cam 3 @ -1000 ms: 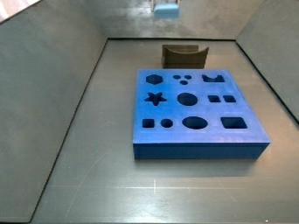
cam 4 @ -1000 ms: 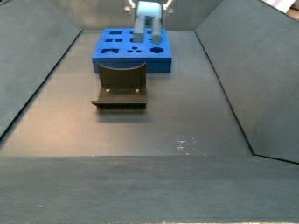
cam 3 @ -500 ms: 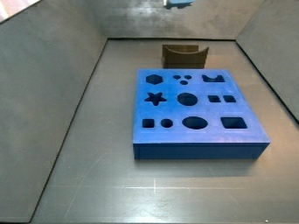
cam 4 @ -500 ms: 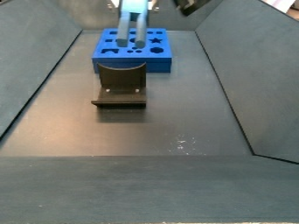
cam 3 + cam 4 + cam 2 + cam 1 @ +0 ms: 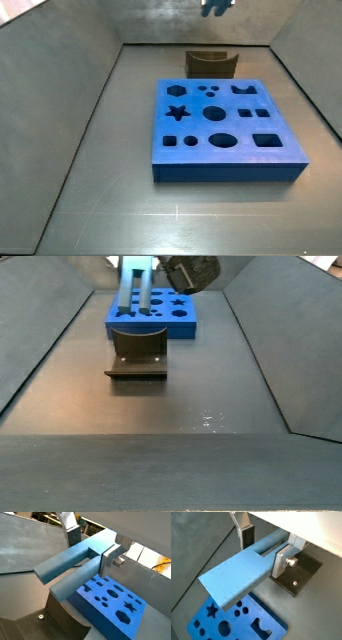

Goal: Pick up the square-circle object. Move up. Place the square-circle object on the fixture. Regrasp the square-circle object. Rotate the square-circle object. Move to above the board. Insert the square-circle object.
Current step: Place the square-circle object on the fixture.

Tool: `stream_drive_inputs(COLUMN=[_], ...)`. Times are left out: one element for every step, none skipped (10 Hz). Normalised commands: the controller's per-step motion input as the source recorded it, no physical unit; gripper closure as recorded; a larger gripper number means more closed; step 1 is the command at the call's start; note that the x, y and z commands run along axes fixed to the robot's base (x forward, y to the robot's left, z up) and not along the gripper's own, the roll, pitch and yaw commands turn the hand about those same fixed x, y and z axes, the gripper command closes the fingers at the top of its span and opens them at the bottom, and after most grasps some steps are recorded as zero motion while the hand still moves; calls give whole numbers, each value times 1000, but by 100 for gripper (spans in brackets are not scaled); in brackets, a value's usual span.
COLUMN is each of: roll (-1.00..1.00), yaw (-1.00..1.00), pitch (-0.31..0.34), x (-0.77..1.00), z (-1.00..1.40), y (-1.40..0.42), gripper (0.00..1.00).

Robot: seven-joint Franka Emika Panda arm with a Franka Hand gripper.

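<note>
My gripper [image 5: 264, 548] is shut on the square-circle object [image 5: 234, 579], a long light blue peg, gripped around its middle between the silver fingers [image 5: 281, 559]. The peg and gripper show in both wrist views [image 5: 90, 549]. In a side view the peg [image 5: 131, 284] hangs high above the near edge of the blue board [image 5: 158, 314], with the gripper [image 5: 171, 266] at the frame's top. The dark fixture [image 5: 138, 356] stands in front of the board, with nothing in its notch. In a side view only the peg's tip [image 5: 217, 7] shows, above the fixture [image 5: 210, 64] and the board [image 5: 227, 130].
Grey walls slope around the dark floor [image 5: 174, 426]. The board with its shaped holes shows below the peg in both wrist views [image 5: 231, 619] [image 5: 110, 602]. The fixture's base plate [image 5: 301, 572] shows beside the gripper.
The gripper has turned with the peg still held. In a side view the peg has swung left across the board. In the other side view the peg's tip has shifted right along the top edge.
</note>
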Motion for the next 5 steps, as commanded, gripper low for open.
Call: stream_drive_inputs(roll=[-1000,-1000,-911,-752,-644], yaw=[10,-10,-88,-132,-164], pitch=[269,260,290,275,246], x=[115,118,140,153,158], z=[-1000,-1000,-1000,-1000,-1000], y=[131,135,137,136,139], gripper=[100,100,100,100,100])
